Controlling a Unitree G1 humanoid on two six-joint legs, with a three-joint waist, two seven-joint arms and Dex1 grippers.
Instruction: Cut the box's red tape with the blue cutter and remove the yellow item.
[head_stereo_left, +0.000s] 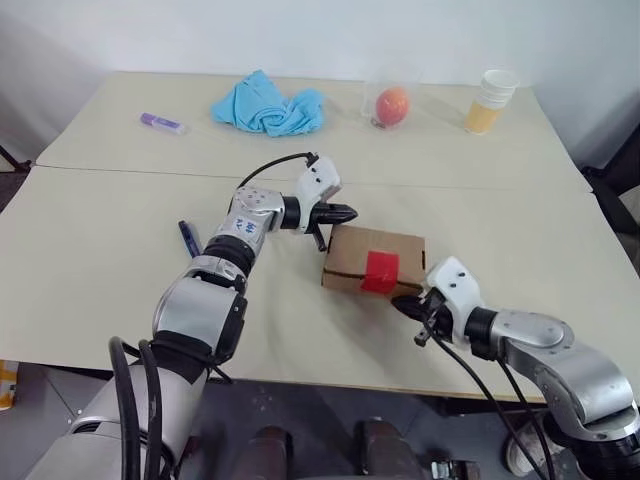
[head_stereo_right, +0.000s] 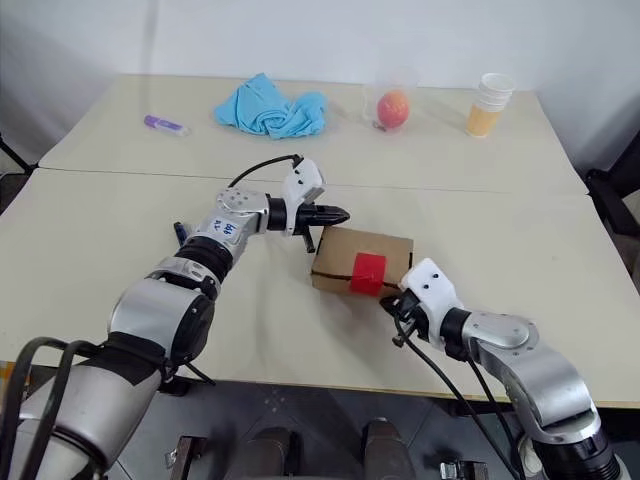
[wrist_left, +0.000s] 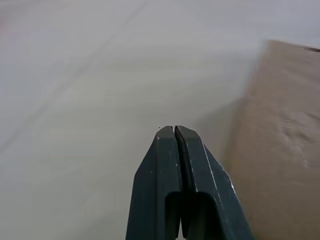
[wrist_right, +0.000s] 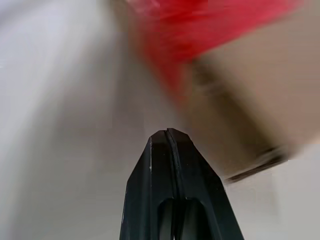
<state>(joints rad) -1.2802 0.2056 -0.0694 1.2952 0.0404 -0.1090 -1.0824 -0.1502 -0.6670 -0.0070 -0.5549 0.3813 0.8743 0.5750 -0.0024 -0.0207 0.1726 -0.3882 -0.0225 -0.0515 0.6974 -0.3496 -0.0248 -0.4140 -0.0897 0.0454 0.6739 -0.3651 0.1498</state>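
Observation:
The brown box (head_stereo_left: 375, 259) lies closed in the middle of the table, with the red tape (head_stereo_left: 380, 271) folded over its near top edge. My left gripper (head_stereo_left: 347, 212) hovers shut and empty just above the box's far left corner. Near the box's front right corner my right gripper (head_stereo_left: 400, 304) is shut too, holding nothing. The blue cutter (head_stereo_left: 189, 238) lies on the table left of my left forearm. In the right wrist view the red tape (wrist_right: 200, 25) and the box (wrist_right: 250, 100) loom close ahead. The yellow item is hidden.
At the far side of the table lie a purple marker (head_stereo_left: 162, 123), a crumpled blue cloth (head_stereo_left: 268, 106), an orange fruit (head_stereo_left: 392, 104) in a clear cup and a stack of paper cups (head_stereo_left: 490, 101). A seam (head_stereo_left: 150, 172) crosses the tabletop.

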